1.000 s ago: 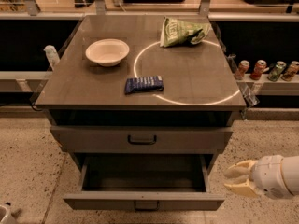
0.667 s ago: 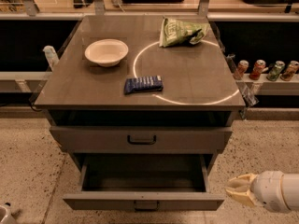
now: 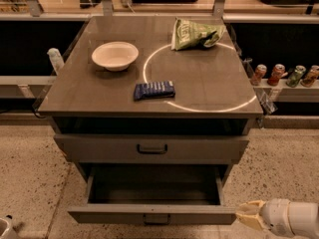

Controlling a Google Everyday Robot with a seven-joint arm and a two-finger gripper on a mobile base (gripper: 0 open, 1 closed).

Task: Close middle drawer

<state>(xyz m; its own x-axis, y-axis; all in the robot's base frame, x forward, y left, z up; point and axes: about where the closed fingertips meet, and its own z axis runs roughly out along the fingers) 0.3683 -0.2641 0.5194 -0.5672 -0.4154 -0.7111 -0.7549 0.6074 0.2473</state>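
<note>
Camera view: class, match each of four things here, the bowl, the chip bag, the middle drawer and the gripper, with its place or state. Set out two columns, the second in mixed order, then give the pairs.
Column one:
1. bowl
2. chip bag
3. middle drawer
4. gripper

Column two:
A. pulled out, standing open
B. low at the right, beside the end of the open drawer's front
C. back right of the cabinet top
D. left part of the cabinet top

Pairs: 1-D, 2-C, 3-A, 4-B.
</note>
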